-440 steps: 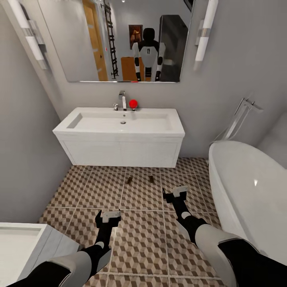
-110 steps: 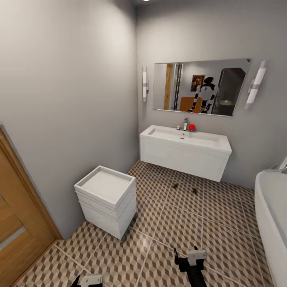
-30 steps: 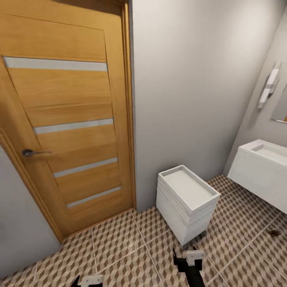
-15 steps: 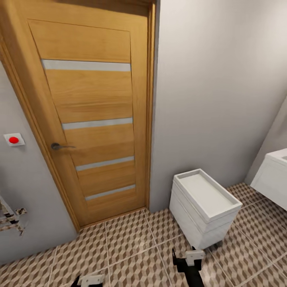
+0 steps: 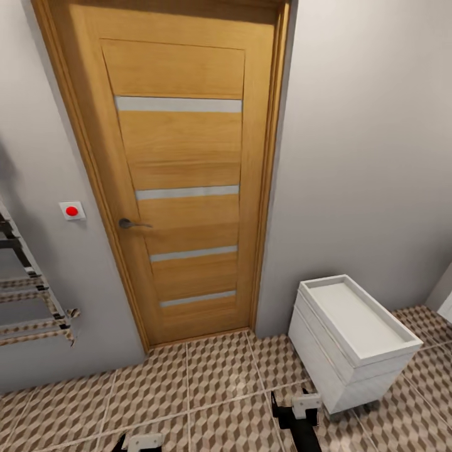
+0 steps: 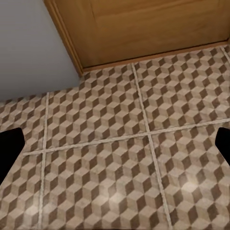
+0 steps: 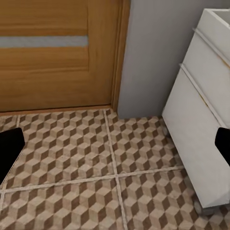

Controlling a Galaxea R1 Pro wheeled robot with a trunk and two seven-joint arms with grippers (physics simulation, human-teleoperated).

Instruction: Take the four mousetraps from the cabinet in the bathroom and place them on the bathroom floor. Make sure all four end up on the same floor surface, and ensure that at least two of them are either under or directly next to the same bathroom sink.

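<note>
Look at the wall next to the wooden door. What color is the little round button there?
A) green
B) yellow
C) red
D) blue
C: the small round button is red, set in a white square plate on the grey wall beside the door, near its handle.

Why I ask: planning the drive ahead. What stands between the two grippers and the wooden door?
Nothing visible: bare bathroom floor runs from the left gripper and the right gripper to the door, which is shut. The white drawer unit stands off to the right gripper's right, beside the path.
</note>
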